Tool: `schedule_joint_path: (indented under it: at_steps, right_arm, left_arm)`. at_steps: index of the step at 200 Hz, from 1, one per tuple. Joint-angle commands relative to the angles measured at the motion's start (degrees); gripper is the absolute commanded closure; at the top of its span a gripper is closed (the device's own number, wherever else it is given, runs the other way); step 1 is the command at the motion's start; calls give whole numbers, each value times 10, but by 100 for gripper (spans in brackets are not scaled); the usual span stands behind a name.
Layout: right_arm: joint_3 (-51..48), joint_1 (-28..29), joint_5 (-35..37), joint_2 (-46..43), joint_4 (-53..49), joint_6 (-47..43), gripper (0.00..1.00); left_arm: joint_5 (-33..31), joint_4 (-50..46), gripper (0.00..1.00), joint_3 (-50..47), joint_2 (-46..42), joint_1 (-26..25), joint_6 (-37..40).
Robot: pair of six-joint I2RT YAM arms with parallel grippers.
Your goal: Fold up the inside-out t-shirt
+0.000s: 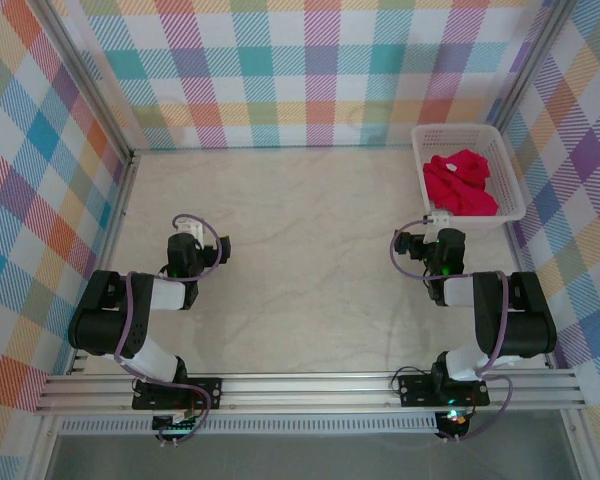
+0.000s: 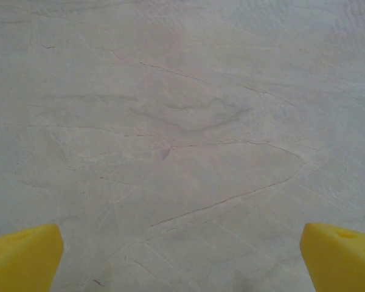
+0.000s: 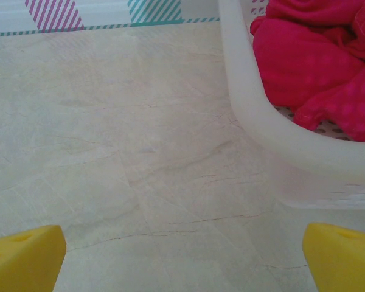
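Not started: shirt bunched in basket, both grippers empty

The inside-out t-shirt (image 1: 460,182) lies crumpled in the white basket (image 1: 417,160) at the far right of the table (image 1: 310,220), with nothing spread or folded. The left gripper (image 2: 181,258) has its jaws wide apart over bare tabletop and holds nothing. The right gripper (image 3: 182,258) also has its jaws wide apart, just beside the basket's near wall, clear of the cloth. Left to do, as I judge it: lift the shirt out, lay it flat, make every fold
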Motion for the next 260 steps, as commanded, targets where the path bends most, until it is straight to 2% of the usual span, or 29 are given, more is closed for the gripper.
schedule_joint_path:
  at_steps: [1, 103, 124, 133, 144, 156, 165, 172, 182, 199, 210, 221, 233, 251, 260]
  right_arm:
    - [9, 1, -10, 1, 7, -1, 0]
    - [5, 2, -8, 0, 14, -2, 0]
    - [-15, 5, -2, -44, 15, -2, 0]
    - [-15, 12, 20, -94, -30, 2, 1]
    - [9, 15, 38, -174, -160, 26, 1]
    - [39, 16, 46, -236, -247, 51, 0]
    - [64, 16, 52, -264, -288, 69, 0]
    - [93, 16, 64, -277, -335, 101, 0]
    - [151, 16, 108, -282, -433, 186, 0]
    - [250, 14, 133, -262, -593, 264, 0]
    - [283, 12, 124, -241, -608, 274, 0]
    - [305, 9, 118, -215, -600, 293, 0]
    - [339, 2, 102, -175, -594, 310, 0]
    - [416, -12, 99, -98, -627, 347, 0]
    - [455, -26, 95, -55, -649, 377, 0]
  left_arm:
    - [7, 5, 0, 11, -2, 7, 1]
    - [7, 5, 0, 11, -3, 7, 1]
    - [7, 5, 0, 11, -2, 7, 2]
    - [7, 4, 0, 11, -2, 7, 2]
    - [7, 5, 0, 11, -2, 7, 1]
    - [4, 10, 0, 9, -6, 7, 1]
    - [19, -31, 0, 15, -36, 4, 10]
    - [9, -115, 0, 35, -79, -3, 8]
    - [-25, -249, 0, 82, -139, -9, -28]
    - [-16, -387, 0, 145, -212, -10, -91]
    - [-3, -442, 0, 168, -249, -13, -121]
    - [-26, -514, 0, 196, -275, -12, -184]
    - [-40, -596, 0, 231, -288, -11, -204]
    - [-25, -646, 0, 253, -299, -10, -209]
    - [-48, -676, 0, 261, -301, -11, -245]
